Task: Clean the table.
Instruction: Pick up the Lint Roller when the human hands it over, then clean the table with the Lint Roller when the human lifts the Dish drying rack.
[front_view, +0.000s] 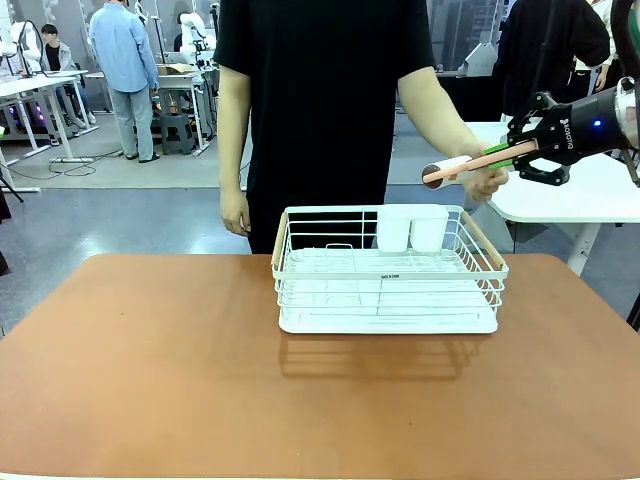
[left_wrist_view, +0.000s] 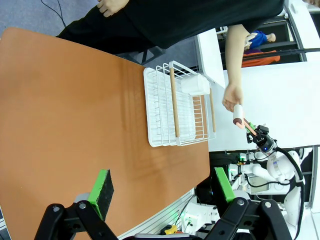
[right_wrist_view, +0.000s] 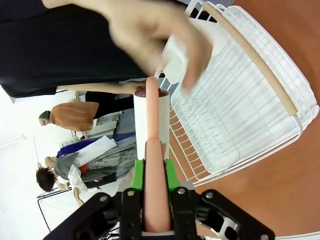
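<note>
Terracotta-brown and matte, the table fills the near half of the front view. A white wire rack stands on it right of centre, toward the far edge, with two white cups in its far side. Above and beyond the rack's right end, off the table, the right gripper pinches the pink handle of a lint roller, whose white roll points left. A person stands at the far side with one hand right against the roller.

In the left wrist view the left gripper hangs high above the table, its green pads spread wide with nothing between them. The rack lies farther off, and beyond it are the roller and the person's hand.

In the right wrist view the right gripper has both pads pressed on the pink handle. The roll stands straight ahead, with the blurred hand over its end. The rack and a strip of table lie to the right.
</note>
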